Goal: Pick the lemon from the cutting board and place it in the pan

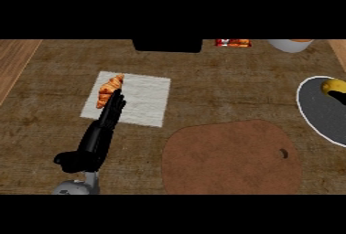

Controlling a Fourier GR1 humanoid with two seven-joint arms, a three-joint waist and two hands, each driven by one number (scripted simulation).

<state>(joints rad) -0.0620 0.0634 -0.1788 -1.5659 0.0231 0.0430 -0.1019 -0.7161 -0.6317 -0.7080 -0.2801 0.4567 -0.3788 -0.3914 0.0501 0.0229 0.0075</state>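
Note:
The yellow lemon lies in the grey pan with a white rim at the right edge. A small black shape touches the lemon's near side at the frame's border; it looks like part of my right hand, with the rest cut off. The brown cutting board in the lower middle has nothing on it. My left hand stretches up from the lower left, open with straight fingers, its tips beside a croissant.
The croissant sits on a pale mat at the left. Along the back stand a black box, a red packet and a white bowl. Wooden floor borders the counter at the left.

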